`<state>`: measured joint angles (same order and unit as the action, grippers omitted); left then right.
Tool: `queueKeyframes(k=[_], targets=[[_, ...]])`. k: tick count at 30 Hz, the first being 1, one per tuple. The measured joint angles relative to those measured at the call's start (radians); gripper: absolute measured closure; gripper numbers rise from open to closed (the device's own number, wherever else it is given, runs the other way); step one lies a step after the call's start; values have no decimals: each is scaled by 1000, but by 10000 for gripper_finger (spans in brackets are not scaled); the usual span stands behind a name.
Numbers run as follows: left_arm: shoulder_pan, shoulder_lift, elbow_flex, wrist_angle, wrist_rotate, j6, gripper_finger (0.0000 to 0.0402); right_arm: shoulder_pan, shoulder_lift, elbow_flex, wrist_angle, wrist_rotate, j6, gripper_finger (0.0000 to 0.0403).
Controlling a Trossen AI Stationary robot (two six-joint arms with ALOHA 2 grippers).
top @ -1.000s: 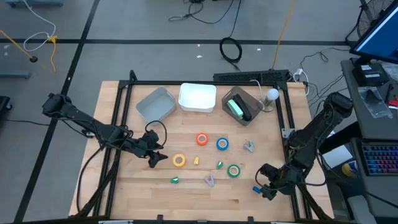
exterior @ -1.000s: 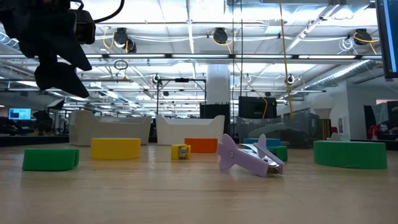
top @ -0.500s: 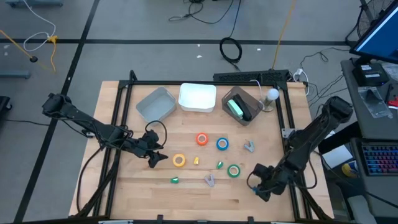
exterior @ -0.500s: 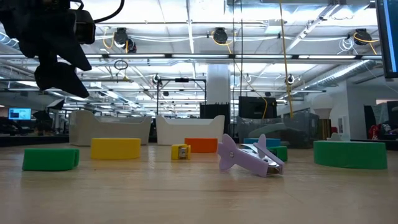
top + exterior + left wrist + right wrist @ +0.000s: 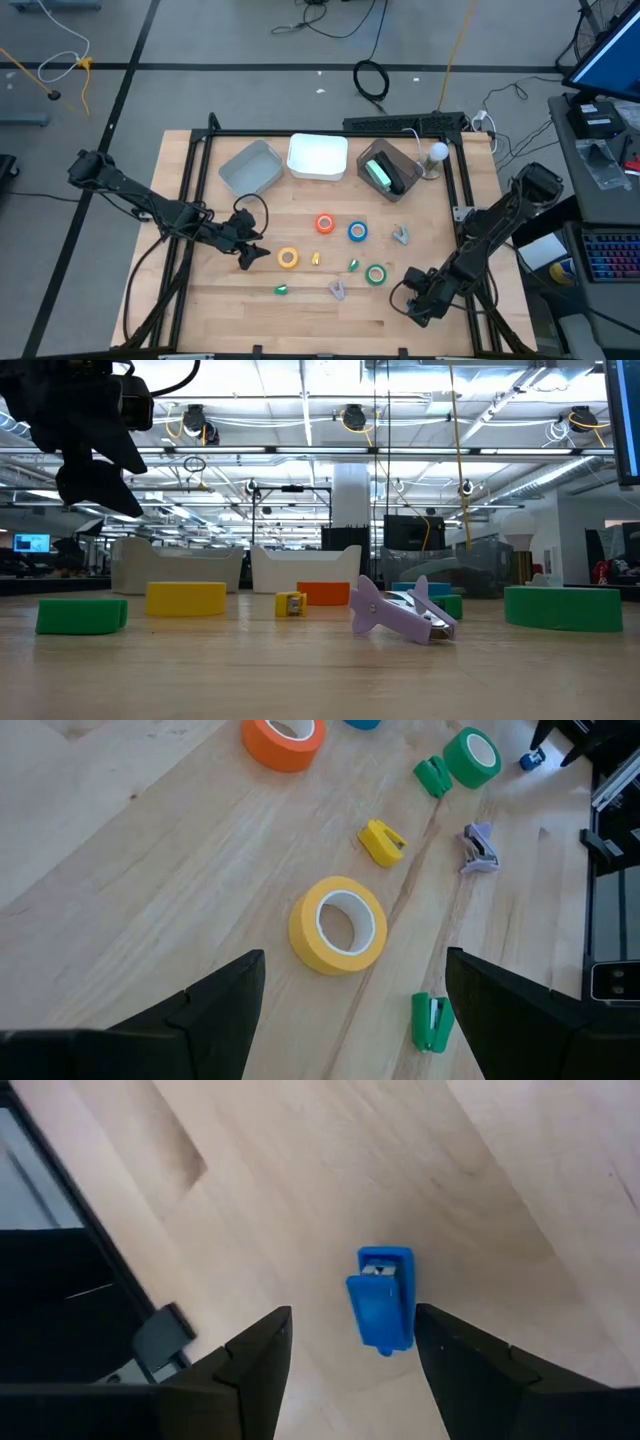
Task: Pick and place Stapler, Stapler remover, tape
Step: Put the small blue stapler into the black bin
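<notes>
No legible writing. Right pincer (image 5: pixel 350 1355) part open over blue stapler (image 5: pixel 382 1312), empty. Left pincer (image 5: pixel 350 1010) spread, empty, left of yellow tape (image 5: pixel 338 924).

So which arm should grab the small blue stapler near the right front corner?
The right arm. Its gripper hangs directly above the blue stapler, jaws open on either side of it. The left gripper is across the table, to the left of the yellow tape roll.

Bright, even light falls from ceiling lamps (image 5: pixel 352 417) seen in the low view. Beneath them, the wooden table (image 5: pixel 300 300) shows soft, faint shadows without glare. The table's near edge blurs in the low view.
</notes>
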<state>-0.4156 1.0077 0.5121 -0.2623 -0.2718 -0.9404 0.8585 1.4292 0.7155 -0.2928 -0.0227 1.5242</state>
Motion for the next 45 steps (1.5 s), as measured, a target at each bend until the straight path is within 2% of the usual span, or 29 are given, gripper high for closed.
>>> queueKeyframes(k=[9, 29, 35, 45], targets=[[0, 0, 0, 0, 0, 0, 91, -2, 66, 3, 0, -3, 35, 198], [0, 0, 0, 0, 0, 22, 91, -2, 62, 1, 11, -3, -8, 205], [0, 0, 0, 0, 0, 22, 91, -2, 62, 1, -13, 0, 53, 236], [0, 0, 0, 1, 0, 15, 91, -1, 63, 0, -32, 21, 61, 316]])
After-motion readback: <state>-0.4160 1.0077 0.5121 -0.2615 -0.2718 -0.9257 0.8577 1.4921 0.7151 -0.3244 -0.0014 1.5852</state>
